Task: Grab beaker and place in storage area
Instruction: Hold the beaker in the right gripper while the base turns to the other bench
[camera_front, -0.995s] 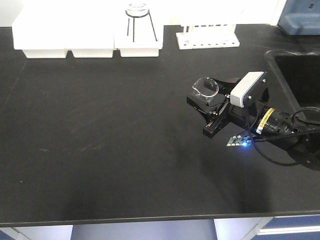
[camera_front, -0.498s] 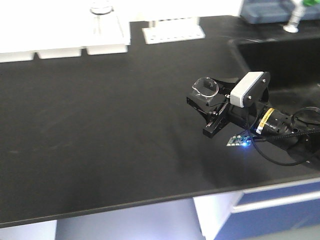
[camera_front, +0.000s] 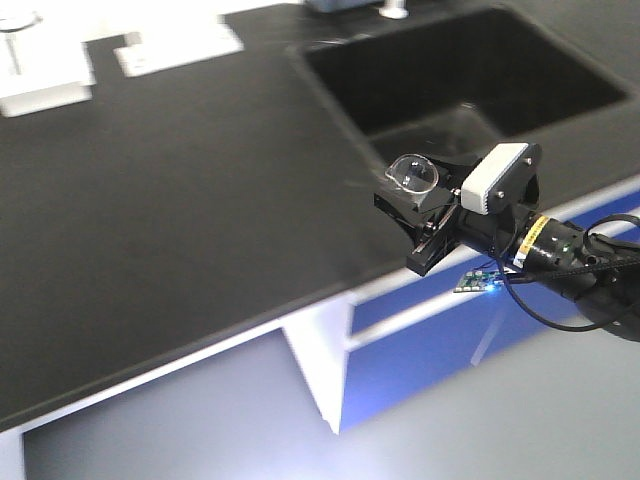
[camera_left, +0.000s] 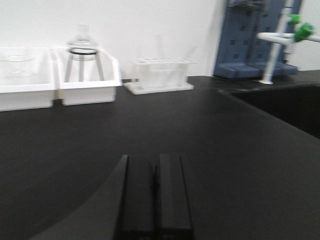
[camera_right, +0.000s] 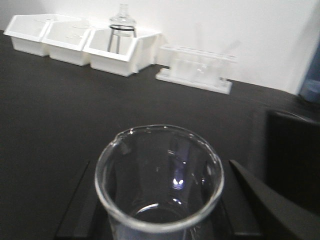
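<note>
The beaker, clear glass with its spout at 11 o'clock on the rim, shows nothing inside but a small glint of light. The right pincer pinches it by the sides, a black finger at 9 o'clock and another at 3 o'clock of the glass. In the front view the beaker sits at 2 o'clock of the frame, held over the front edge of the black benchtop, with the sink at 12 o'clock from it.

The white bins line the far wall. One holds a round flask on a black tripod. The rack at 3 o'clock from them carries faint clear tubes.

Only the left wrist view shows the left pincer: its fingers are pressed together with nothing between them, low over the bench. That view also shows a white tap with a green knob and a blue pegboard at 1 o'clock, plus faint glassware in the leftmost bin, too blurred to name. Only the front view shows the blue drawers under the bench.
</note>
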